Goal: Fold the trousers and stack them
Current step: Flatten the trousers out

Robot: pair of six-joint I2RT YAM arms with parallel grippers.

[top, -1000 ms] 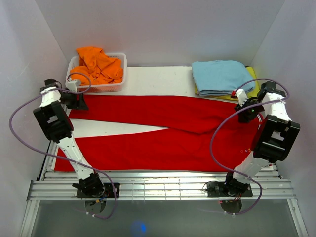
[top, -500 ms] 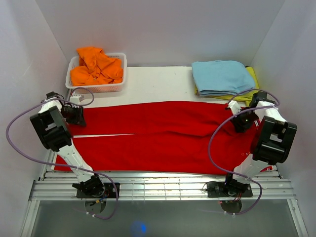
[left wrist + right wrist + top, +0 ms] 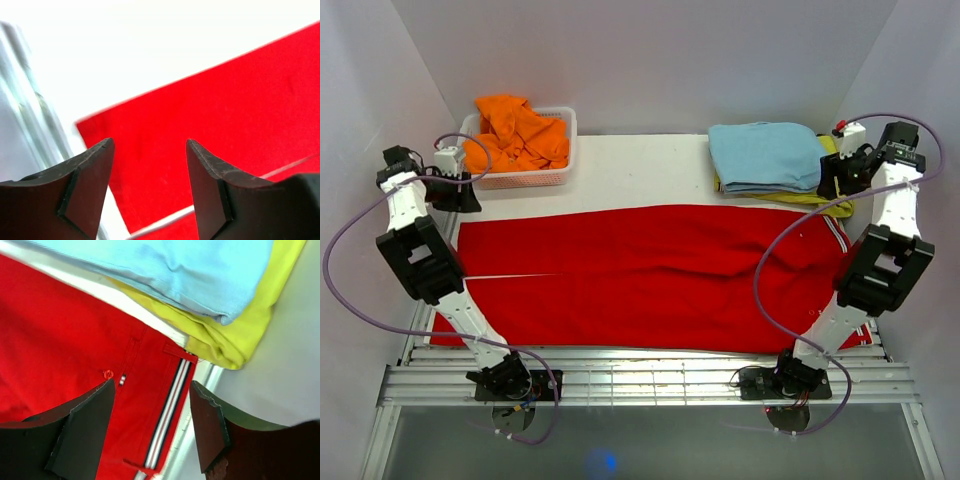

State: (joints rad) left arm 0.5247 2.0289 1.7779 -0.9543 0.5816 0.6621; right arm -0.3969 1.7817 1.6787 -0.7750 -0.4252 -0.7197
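**Large bright red soft-fabric trousers (image 3: 650, 275) flat, nothing gripped**

Trousers lie spread across the white table (image 3: 640, 165), legs toward the left, striped waistband at the right; left gripper (image 3: 148, 143) jaws apart, empty, above the far-left leg corner; right gripper (image 3: 152, 384) jaws apart, empty, above the waistband, near folded light blue cloth (image 3: 765, 155) on yellow cloth (image 3: 235, 335).

This is a robotics lab test cell. Plain white walls (image 3: 640, 60) box in a white table (image 3: 650, 160). The left arm (image 3: 420, 262) and right arm (image 3: 885, 272) stand bolted to an aluminium rail frame (image 3: 650, 380), with purple cables (image 3: 757, 288) looping free. The trousers (image 3: 650, 270) lie spread across the table.
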